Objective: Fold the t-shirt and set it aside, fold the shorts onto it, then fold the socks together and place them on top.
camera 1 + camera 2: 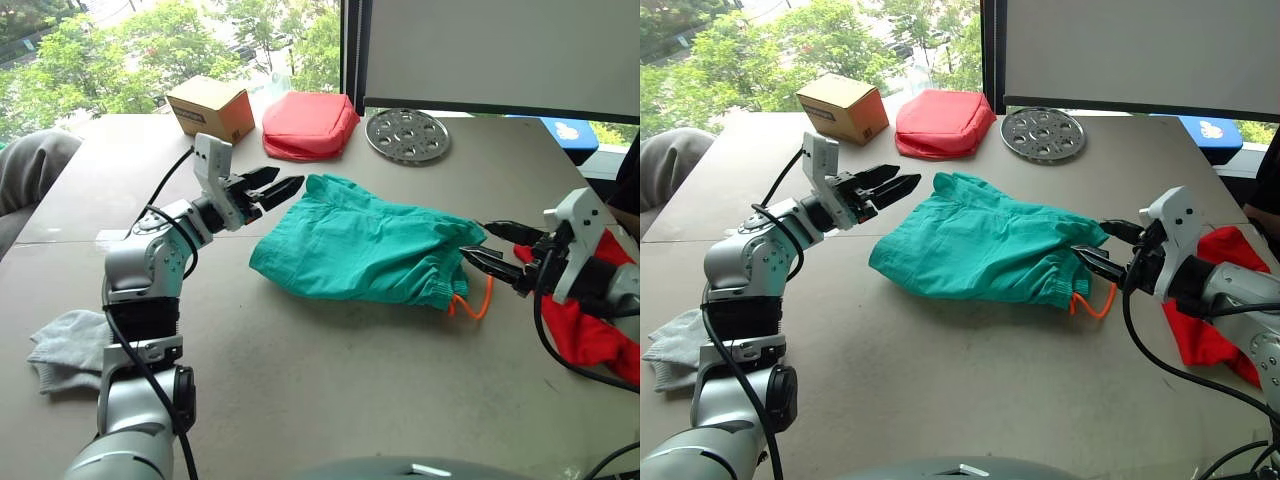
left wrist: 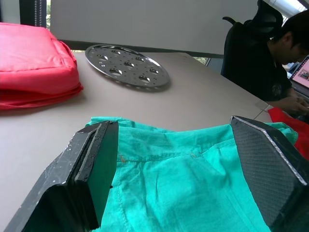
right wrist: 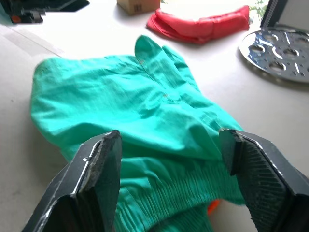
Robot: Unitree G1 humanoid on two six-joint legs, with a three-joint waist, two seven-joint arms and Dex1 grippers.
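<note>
Closing in from both sides, the two arms look set to start folding the shorts (image 1: pixel 365 248), which lie crumpled in the middle of the bench (image 1: pixel 330 390), waistband and orange drawstring (image 1: pixel 473 302) toward the right. The left tool (image 1: pixel 266 189) hovers just beside the far left corner of the green cloth, fingers apart and holding nothing; the right tool (image 1: pixel 497 249) sits at the waistband end, also spread open, with cloth between its fingers in the wrist view but not yet pinched. The t-shirt (image 1: pixel 592 330) lies as a red heap at the right edge, partly under the right arm, so that step seems done. The socks (image 1: pixel 70 347) wait at the near left, well apart from the rest. Next, I'd judge, each tool needs to drop onto its end of the shorts and clamp before lifting one half over the other. A red cushion (image 1: pixel 308 124), cardboard box (image 1: pixel 211 107) and metal tray (image 1: pixel 407 134) sit along the far side.
</note>
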